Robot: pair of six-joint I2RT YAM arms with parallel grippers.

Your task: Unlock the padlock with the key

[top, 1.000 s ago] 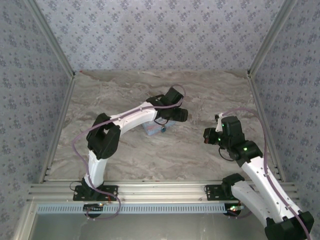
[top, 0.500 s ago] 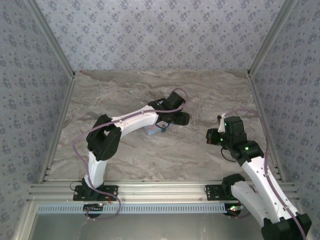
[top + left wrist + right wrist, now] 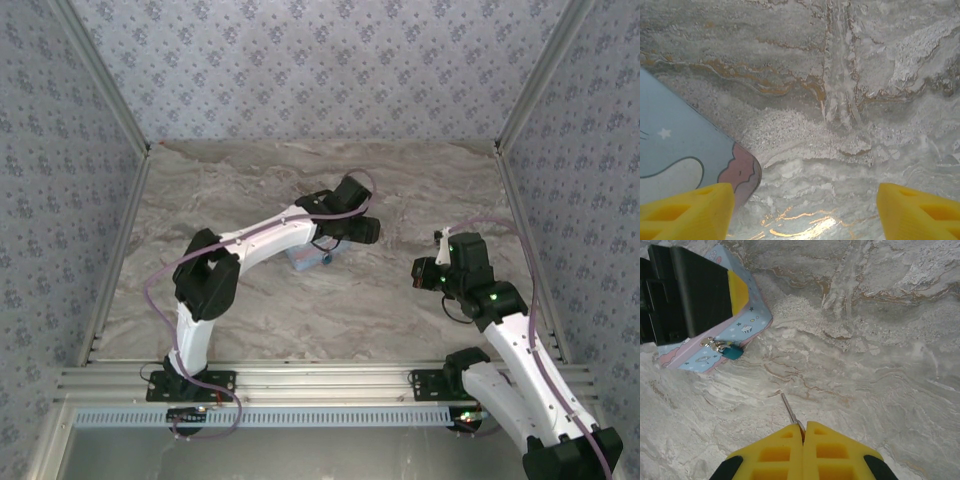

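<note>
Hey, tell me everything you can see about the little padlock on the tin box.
The padlock is tiny, with a teal-blue body and a thin silvery shackle that looks like metal. It hangs by the shackle on the side wall of the light blue printed tin box, about midway along it, with its body low by the marble table. No fingers grip it and nothing sticks out of it. It is too small to tell whether the shackle is latched.
</note>
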